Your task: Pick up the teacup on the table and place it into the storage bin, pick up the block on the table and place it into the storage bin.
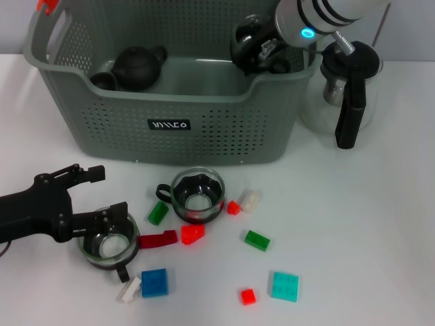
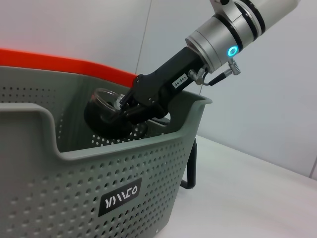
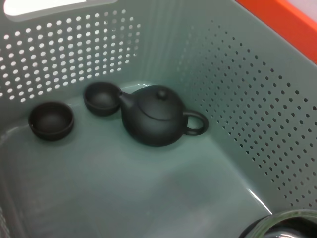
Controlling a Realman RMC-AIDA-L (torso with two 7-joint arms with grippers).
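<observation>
My right gripper (image 1: 262, 53) reaches into the far right corner of the storage bin (image 1: 170, 109), shut on a glass teacup (image 2: 105, 105) with a dark base. It holds the cup tilted, just below the bin's rim. The cup's rim shows in the right wrist view as teacup (image 3: 282, 225). On the table (image 1: 353, 224), a second teacup (image 1: 197, 195) stands in front of the bin. A third teacup (image 1: 105, 246) sits at the front left, and my left gripper (image 1: 102, 193) is open with one finger over its rim. Several blocks lie around, among them a blue block (image 1: 154, 282) and a teal block (image 1: 285, 286).
Inside the bin sit a black teapot (image 3: 156, 121) and two small dark cups (image 3: 51, 120) (image 3: 101, 98). A glass jug with a black handle (image 1: 348, 92) stands right of the bin. Red, green and white blocks (image 1: 257, 240) are scattered around the middle teacup.
</observation>
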